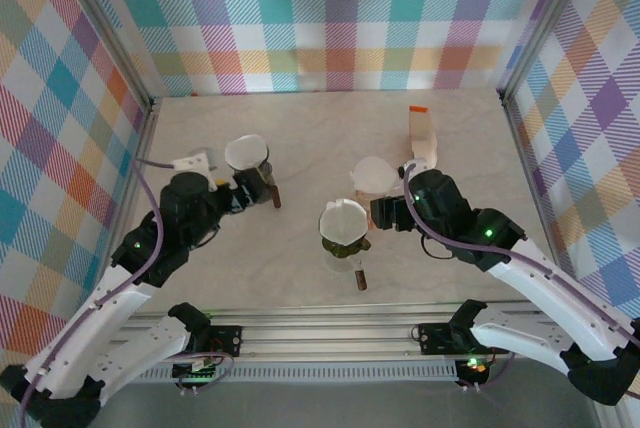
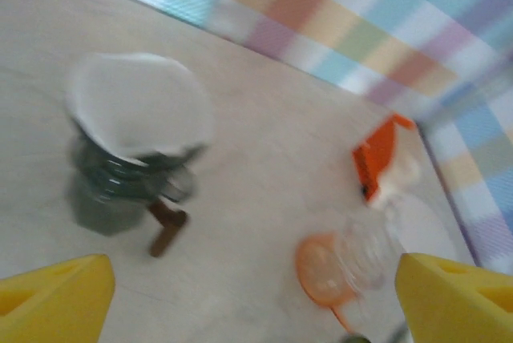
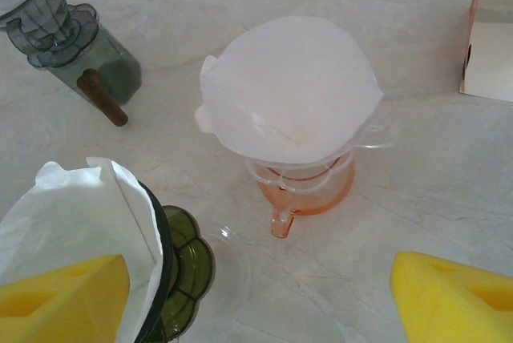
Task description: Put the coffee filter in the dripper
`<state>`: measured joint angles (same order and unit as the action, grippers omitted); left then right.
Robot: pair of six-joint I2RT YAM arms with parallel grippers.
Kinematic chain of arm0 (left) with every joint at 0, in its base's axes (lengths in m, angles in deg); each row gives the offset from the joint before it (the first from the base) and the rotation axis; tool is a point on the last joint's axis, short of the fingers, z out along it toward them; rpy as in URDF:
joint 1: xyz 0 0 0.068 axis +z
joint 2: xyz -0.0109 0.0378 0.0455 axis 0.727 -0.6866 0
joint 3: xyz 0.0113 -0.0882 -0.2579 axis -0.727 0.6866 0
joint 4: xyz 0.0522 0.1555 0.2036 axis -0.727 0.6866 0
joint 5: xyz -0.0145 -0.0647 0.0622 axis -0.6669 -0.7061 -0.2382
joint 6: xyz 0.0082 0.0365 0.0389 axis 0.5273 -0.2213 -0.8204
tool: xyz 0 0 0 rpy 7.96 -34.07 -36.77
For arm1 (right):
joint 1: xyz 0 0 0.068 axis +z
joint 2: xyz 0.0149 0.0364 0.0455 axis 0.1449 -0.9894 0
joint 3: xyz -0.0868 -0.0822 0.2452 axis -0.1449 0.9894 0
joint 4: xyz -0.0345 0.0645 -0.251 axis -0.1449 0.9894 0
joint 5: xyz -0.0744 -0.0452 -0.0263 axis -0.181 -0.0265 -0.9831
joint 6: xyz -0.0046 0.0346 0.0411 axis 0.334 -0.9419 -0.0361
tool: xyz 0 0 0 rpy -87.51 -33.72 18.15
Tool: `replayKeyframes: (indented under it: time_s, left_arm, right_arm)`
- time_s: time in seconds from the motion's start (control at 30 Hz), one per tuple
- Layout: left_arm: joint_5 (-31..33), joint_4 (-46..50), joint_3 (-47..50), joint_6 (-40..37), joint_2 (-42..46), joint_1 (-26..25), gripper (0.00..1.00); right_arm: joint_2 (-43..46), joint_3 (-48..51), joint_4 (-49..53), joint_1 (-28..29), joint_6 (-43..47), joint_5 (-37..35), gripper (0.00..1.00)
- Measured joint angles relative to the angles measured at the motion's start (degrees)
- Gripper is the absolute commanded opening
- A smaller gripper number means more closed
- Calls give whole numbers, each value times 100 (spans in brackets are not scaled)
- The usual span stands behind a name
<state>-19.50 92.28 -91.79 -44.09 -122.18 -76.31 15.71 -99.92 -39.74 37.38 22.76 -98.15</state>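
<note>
Plaid walls are enclosing a pale marbled surface [image 1: 280, 268]. The right claw [image 3: 256, 303] is hovering high over it, its yellow pads [image 3: 453, 299] standing wide apart and gripping nothing. Just ahead of it the orange dripper [image 3: 309, 191] is standing upright, with a white filter [image 3: 288, 94] lying over its mouth and covering it. At the lower left of that wrist view, close beside one pad, a green dripper [image 3: 180, 271] is carrying a second filter [image 3: 72, 215] opened up inside it. Farther off, a grey dripper [image 3: 56, 22] with a brown handle [image 3: 100, 96] is standing, and a box [image 3: 489, 54] is sitting at the far right.

The left claw [image 2: 255, 299] is gaping just as wide and holding nothing, though its view is blurring. Ahead of it the grey dripper is holding a third filter [image 2: 136, 106]. From above, this claw is sitting just beside the grey dripper, while the right claw is reaching in between the orange and green drippers.
</note>
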Motion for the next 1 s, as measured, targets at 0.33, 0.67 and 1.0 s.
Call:
replayKeyframes:
  time_s: [0.33, 0.67, 1.0]
  left_arm:
    - [-879, -708, 765, 953, -717, 2715, 55]
    - [-999, -1919, 1049, 1506, -3165, 2935, 51]
    - [-1141, -2806, 977, 1711, -4623, 2944, 51]
  right_arm:
    - [284, 387, -299, 0, -46, 35, 84]
    - [479, 529, -544, 0, -70, 208, 84]
    - [772, 570, -531, 0, -83, 210, 84]
